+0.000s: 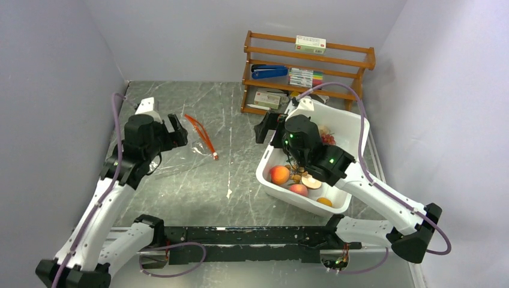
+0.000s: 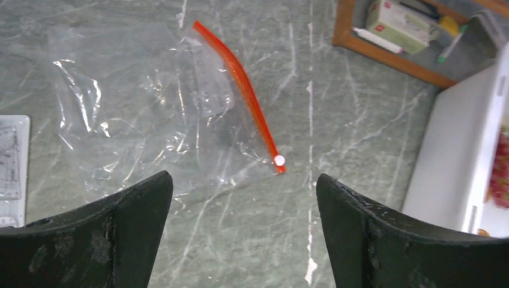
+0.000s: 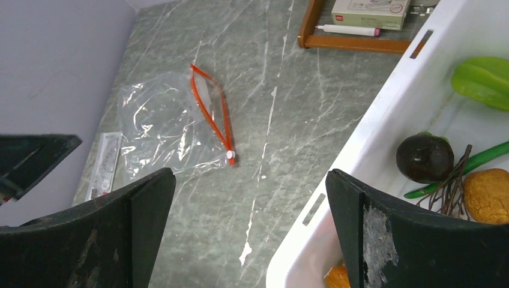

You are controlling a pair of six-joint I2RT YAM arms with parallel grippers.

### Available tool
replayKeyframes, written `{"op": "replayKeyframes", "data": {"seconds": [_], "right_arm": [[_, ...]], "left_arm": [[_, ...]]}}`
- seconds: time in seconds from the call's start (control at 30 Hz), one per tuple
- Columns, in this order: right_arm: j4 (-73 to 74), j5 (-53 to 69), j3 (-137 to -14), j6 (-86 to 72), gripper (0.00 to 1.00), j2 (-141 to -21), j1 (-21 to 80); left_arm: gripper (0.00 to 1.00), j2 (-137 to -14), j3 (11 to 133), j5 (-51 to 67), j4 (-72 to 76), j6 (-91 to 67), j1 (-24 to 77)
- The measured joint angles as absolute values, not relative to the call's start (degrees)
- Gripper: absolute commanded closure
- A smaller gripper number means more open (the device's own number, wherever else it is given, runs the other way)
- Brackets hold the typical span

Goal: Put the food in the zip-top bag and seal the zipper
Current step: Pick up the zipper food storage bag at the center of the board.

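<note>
**A:** Where is the bag?

**B:** The clear bag (image 2: 138, 108) lies flat on the grey table (image 2: 360, 132), upper left in the left wrist view; its red-orange zipper (image 2: 240, 90) slants down from top centre to a small white slider (image 2: 279, 159) near the middle.

**A:** Is the mouth shut?

**B:** In the right wrist view the strip shows as two lines bowed apart, so it looks open; the crinkled plastic makes that hard to be sure of.

**A:** And the pincers?

**B:** The left gripper (image 2: 242, 180) has its jaws wide apart and holds nothing; it hangs above the table, just below the bag in its own view. The right gripper (image 3: 249, 177) is spread just as wide, also holding nothing, at the left rim of the white bin (image 3: 360, 138).

**A:** The food?

**B:** All in that bin, right of centre in the overhead view and well apart from the bag. There is an orange fruit (image 1: 279, 174) at its lower left and red grapes (image 1: 328, 138) toward its top; a green pod (image 3: 486, 81), a dark round fruit (image 3: 424, 157) and twigs (image 3: 450, 186) show at the right edge of the right wrist view. A wooden rack (image 1: 306, 60) stands above the bin, top centre.
</note>
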State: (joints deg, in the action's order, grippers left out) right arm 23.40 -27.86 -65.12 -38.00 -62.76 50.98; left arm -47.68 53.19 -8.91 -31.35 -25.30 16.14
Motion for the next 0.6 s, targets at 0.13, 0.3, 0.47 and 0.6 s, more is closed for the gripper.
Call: {"op": "replayKeyframes", "data": {"seconds": [0.13, 0.3, 0.47, 0.6], "right_arm": [[23.4, -26.9, -65.1, -37.2, 0.00, -62.8, 51.0], [23.3, -24.8, -64.9, -35.3, 0.02, -62.3, 51.0], [23.3, -23.6, -64.8, -34.5, 0.04, -60.7, 51.0], [22.3, -22.6, -64.0, -33.3, 0.04, -59.5, 51.0]], "left_arm": [[0.33, -55.9, 56.8, -11.2, -31.6, -24.2, 16.1], [0.45, -72.7, 67.5, -12.9, -31.6, -22.9, 16.0], [0.48, -87.2, 76.5, -14.9, -32.2, -21.4, 15.9], [0.45, -95.0, 81.4, -15.7, -32.5, -21.4, 15.9]]}}
